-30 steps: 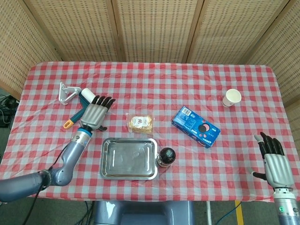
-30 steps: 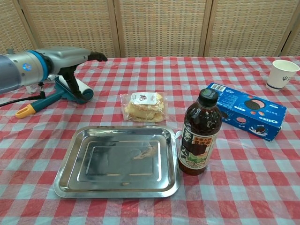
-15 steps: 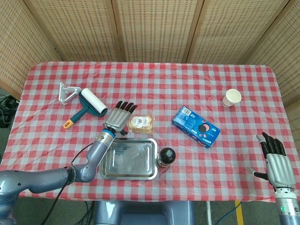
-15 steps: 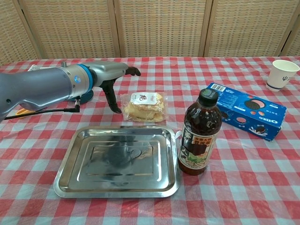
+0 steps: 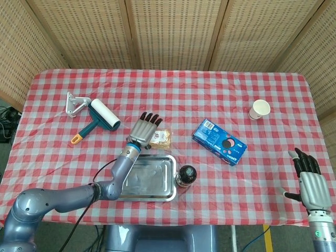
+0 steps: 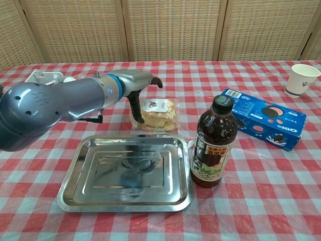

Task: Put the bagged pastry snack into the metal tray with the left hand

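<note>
The bagged pastry snack (image 6: 158, 112) lies on the checked cloth just behind the metal tray (image 6: 128, 171); in the head view the pastry (image 5: 163, 137) is partly covered. My left hand (image 5: 144, 131) hovers over the bag's left half with its fingers stretched out and apart, holding nothing. In the chest view the left hand (image 6: 140, 86) sits above the bag's left edge, thumb hanging down beside it. The tray (image 5: 149, 177) holds nothing. My right hand (image 5: 310, 182) stays near the table's right front corner, fingers spread and empty.
A dark drink bottle (image 6: 215, 142) stands right beside the tray's right edge. A blue cookie box (image 6: 264, 118) lies further right, a paper cup (image 6: 302, 79) at the far right. A lint roller (image 5: 100, 118) and a white part (image 5: 75, 102) lie at the left.
My left arm has swept rightward from the lint roller to the pastry bag, and the hand now hangs over its left half. The right hand has barely moved.
</note>
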Available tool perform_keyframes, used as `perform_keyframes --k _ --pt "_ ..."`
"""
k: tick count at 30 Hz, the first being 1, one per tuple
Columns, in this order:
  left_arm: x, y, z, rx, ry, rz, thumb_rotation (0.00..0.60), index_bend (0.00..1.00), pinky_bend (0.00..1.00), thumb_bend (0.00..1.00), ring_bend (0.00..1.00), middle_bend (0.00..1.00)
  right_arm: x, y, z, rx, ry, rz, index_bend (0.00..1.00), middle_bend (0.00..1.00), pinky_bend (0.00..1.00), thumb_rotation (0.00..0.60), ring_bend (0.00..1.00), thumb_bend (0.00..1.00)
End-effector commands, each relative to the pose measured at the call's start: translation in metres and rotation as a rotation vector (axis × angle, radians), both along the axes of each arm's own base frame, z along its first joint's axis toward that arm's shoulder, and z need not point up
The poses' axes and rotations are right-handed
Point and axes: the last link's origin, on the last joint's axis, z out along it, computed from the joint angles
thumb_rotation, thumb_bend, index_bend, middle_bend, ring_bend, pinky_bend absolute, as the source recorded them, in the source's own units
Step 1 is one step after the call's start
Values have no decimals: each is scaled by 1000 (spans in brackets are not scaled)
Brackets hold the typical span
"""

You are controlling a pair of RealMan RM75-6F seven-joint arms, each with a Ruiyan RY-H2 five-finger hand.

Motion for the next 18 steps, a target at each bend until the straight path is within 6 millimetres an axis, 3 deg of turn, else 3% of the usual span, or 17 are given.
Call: perform_keyframes --k 1,5,8,10,12,18 --pt "2 0 -7 -6 12 2 600 117 0 164 0 0 0 0 0 -2 -5 1 29 0 0 600 0 78" --pt "4 0 -14 -10 18 4 600 150 28 194 0 0 0 0 0 -3 -10 4 31 0 0 600 0 78" --pt "5 -2 -19 -12 27 -6 600 320 193 342 77 101 0 0 1 -9 -15 6 35 0 0 600 0 77" --pt "10 -2 -17 22 2 -32 600 495 303 440 201 251 0 0 1 -15 -21 8 37 0 0 600 0 77" --pt "10 -3 -16 37 -14 -47 600 566 343 473 253 312 0 0 1 -16 -21 9 37 0 0 600 0 77" --pt "11 -1 -2 71 -74 -62 600 580 346 483 263 323 0 1 2 -21 -22 10 39 0 0 600 0 77"
